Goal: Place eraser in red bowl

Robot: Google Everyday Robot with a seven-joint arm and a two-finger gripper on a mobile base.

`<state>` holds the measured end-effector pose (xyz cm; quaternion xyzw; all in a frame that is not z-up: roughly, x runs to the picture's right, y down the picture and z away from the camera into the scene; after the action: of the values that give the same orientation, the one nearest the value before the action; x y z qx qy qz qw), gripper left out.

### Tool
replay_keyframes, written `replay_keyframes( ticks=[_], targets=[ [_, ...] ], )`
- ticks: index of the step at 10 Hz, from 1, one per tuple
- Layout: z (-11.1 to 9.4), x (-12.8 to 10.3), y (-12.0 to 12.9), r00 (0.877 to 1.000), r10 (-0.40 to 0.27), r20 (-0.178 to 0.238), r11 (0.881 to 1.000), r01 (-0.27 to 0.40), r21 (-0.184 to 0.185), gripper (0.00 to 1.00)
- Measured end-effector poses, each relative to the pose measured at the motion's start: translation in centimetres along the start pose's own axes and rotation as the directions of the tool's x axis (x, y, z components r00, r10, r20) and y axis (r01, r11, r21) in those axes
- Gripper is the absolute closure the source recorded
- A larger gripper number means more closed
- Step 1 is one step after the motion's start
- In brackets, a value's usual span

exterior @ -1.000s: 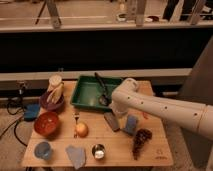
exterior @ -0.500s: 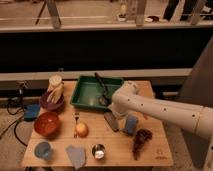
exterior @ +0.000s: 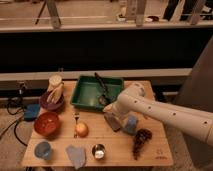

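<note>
The eraser, a small flat dark grey block, lies on the wooden table just right of centre. My gripper hangs at the end of the white arm, directly above the eraser's far end and close to it. The red bowl stands near the table's left edge, well left of the gripper, and looks empty.
A light blue block lies right beside the eraser. A green tray holds a dark utensil behind the gripper. A purple bowl with bananas, an onion, a fork, a blue cup, a metal cup and a bunch of dark grapes are around.
The arm has barely shifted over the eraser. The eraser and the other things lie where they were.
</note>
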<state>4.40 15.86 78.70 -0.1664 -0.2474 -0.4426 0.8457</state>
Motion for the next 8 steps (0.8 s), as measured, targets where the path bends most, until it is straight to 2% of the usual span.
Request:
replay_keyframes(
  ticks=[1,2,3,4,5,6,7,8],
  targets=[
    [-0.3,-0.4,-0.4,0.994,-0.113,0.014,0.994,0.113,-0.007,0.2],
    [-0.3,-0.8,-0.9,0.978,-0.207,0.026,0.978,0.208,-0.017,0.2],
    [0.0,-1.5,-1.8,0.937,-0.346,0.043,0.937,0.347,-0.033,0.2],
    [0.5,-1.9,-2.4,0.894,-0.444,0.049,0.894,0.447,-0.047,0.2],
    [1.0,-2.2,-2.9,0.864,-0.502,0.048,0.862,0.504,-0.061,0.2],
    [1.8,-2.2,-3.4,0.836,-0.548,0.028,0.832,0.549,-0.086,0.2],
    [2.4,-1.8,-3.3,0.836,-0.548,0.006,0.831,0.545,-0.11,0.2],
    [2.7,-1.2,-3.3,0.845,-0.535,-0.013,0.84,0.529,-0.121,0.2]
  ],
)
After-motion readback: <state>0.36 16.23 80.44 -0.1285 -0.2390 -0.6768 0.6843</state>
